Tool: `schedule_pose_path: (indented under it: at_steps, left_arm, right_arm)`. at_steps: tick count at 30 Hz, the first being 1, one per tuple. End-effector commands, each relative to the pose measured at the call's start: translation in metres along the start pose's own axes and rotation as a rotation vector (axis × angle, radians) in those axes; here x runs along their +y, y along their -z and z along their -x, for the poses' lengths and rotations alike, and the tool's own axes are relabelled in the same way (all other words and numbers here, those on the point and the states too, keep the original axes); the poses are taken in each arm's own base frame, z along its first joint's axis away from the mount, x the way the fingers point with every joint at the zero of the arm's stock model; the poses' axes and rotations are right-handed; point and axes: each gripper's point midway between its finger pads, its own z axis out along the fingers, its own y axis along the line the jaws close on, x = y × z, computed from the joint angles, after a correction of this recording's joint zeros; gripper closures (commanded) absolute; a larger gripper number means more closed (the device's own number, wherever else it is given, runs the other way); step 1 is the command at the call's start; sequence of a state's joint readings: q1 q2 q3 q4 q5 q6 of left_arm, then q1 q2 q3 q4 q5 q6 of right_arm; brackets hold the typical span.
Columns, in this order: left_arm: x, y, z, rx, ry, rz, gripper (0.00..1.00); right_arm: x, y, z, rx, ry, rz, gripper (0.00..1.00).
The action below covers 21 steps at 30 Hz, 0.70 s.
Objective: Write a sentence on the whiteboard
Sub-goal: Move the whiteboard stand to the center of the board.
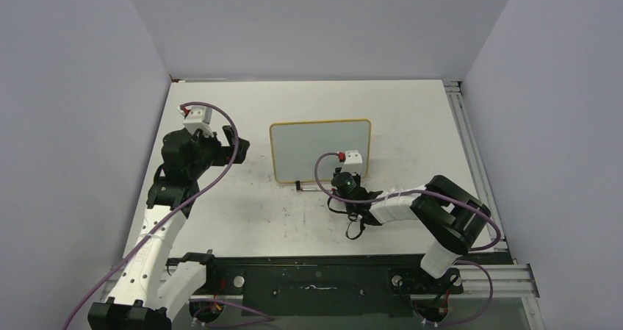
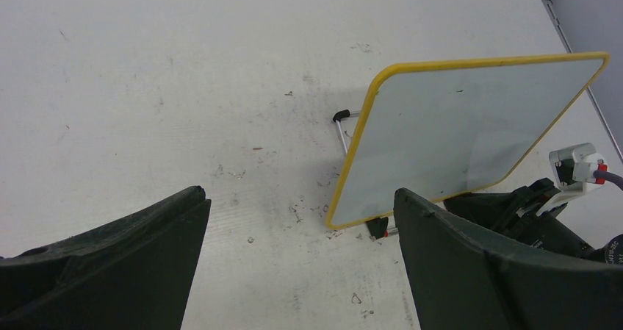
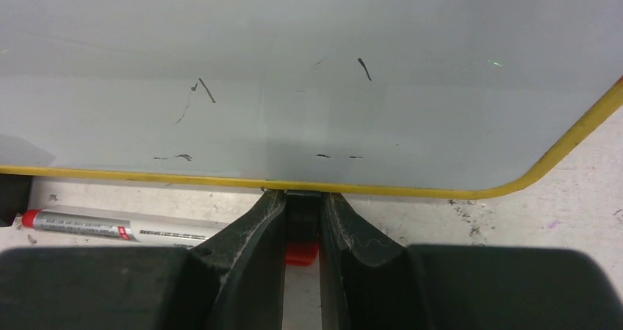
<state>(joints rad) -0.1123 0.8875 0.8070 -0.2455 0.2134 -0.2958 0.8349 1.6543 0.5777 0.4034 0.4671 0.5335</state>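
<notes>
Right gripper (image 3: 301,198) is clenching tight on a dark piece (image 3: 302,211) with a red bit (image 3: 301,254) showing beneath it, just under the yellow bottom frame of the whiteboard (image 1: 308,148). That piece is part of the board's stand. The whiteboard is standing propped and leaning back near the middle of the table (image 1: 411,124), its pale face turning toward the arms and carrying only a few short dark strokes. A marker (image 3: 110,227) with a white barrel and a red end is lying flat on the table just in front of the board's lower edge, running from the left to behind the right gripper's fingers, its other red end showing between them. The left gripper (image 2: 300,198) is hanging well to the left of the board with its jaws spread wide, grasping nothing, its wrist camera looking across the scuffed tabletop at the board's yellow edge and one black foot (image 2: 341,115).
</notes>
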Motion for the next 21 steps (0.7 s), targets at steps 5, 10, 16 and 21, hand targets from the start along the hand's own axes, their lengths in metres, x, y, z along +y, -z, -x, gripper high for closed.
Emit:
schedule_pose_path:
  at_steps: [5, 10, 16, 21]
  left_arm:
    - [-0.004, 0.000, 0.012, -0.044, -0.021, -0.012, 0.04]
    - [-0.004, 0.000, 0.011, -0.041, -0.020, -0.010, 0.04]
    - [-0.004, 0.000, 0.010, -0.039, -0.021, -0.009, 0.04]
    - [-0.005, 0.000, 0.009, -0.036, -0.028, -0.007, 0.04]
  right_arm:
    - [0.038, 0.005, -0.012, 0.034, 0.012, 0.087, 0.95]
    - [0.042, 0.006, -0.014, 0.037, 0.021, 0.086, 0.94]
    - [0.043, 0.010, -0.008, 0.025, 0.020, 0.080, 0.65]
    - [0.039, 0.018, 0.005, -0.001, 0.007, 0.070, 0.39]
